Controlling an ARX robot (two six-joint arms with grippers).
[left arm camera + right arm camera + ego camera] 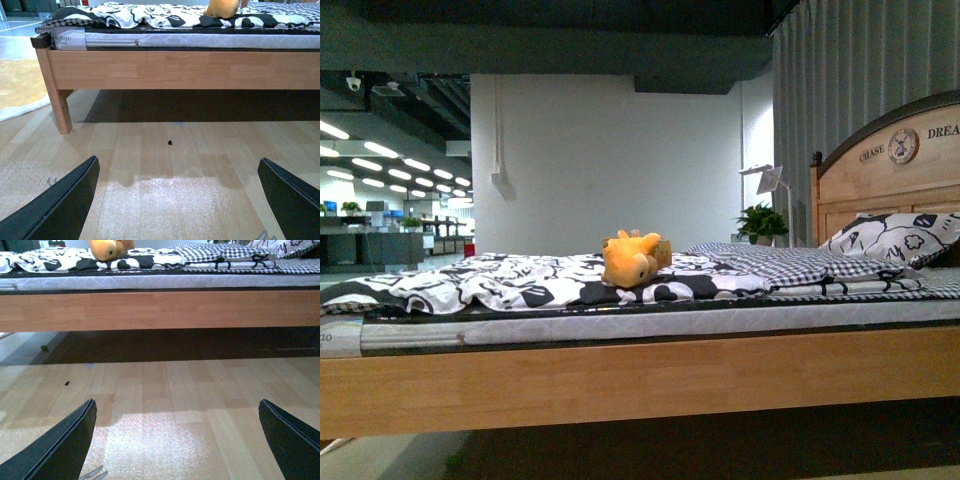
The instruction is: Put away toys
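Note:
A small yellow-orange plush toy (631, 258) lies on the black-and-white quilt in the middle of the bed. It also shows at the top of the left wrist view as the toy (223, 8) and of the right wrist view as the toy (106, 248). My left gripper (179, 200) hangs open low over the wooden floor, well short of the bed. My right gripper (177, 440) is open too, over the floor, with nothing between its fingers. Neither arm appears in the front view.
The wooden bed frame (640, 380) spans the front view, with a headboard (890, 175) and patterned pillow (900, 238) at the right. A checked folded blanket (770, 262) lies beside the toy. A bed leg (59, 107) and a yellow rug (17, 87) show in the left wrist view.

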